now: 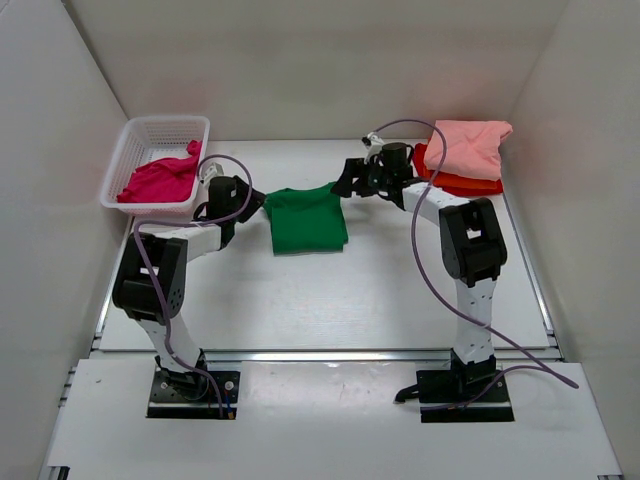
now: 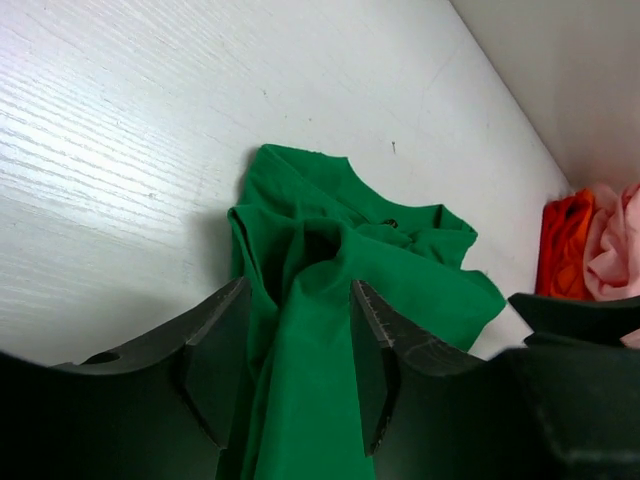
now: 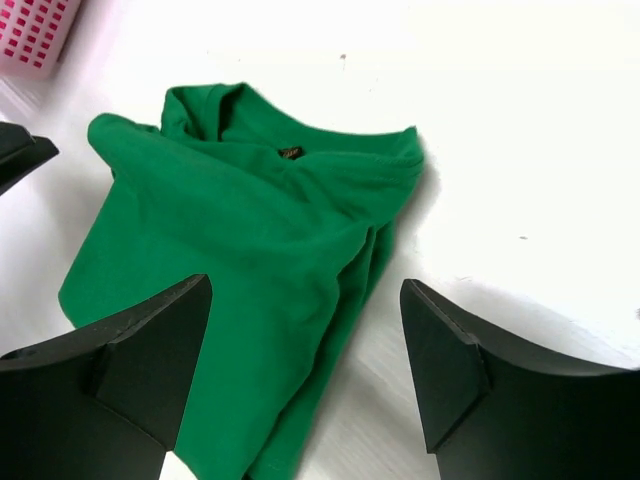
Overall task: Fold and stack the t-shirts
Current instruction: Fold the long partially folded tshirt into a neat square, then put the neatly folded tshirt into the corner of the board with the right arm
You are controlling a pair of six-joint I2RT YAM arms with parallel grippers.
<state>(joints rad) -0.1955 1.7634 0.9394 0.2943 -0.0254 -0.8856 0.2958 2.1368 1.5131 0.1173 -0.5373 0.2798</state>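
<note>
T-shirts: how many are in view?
4: green t-shirt mid-table; magenta t-shirt in the white basket; salmon pink t-shirt atop orange-red t-shirt, far right. More may hide beneath.

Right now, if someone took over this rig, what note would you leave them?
Left claw: open, green cloth lying below its fingers.
Right claw: open, empty, over the green t-shirt.
Green t-shirt: roughly folded, mid-table, not on the pile.
Done: salmon pink t-shirt lies on the orange-red t-shirt, far right.
Left: stack the green one; the magenta t-shirt sits crumpled in the white basket.
</note>
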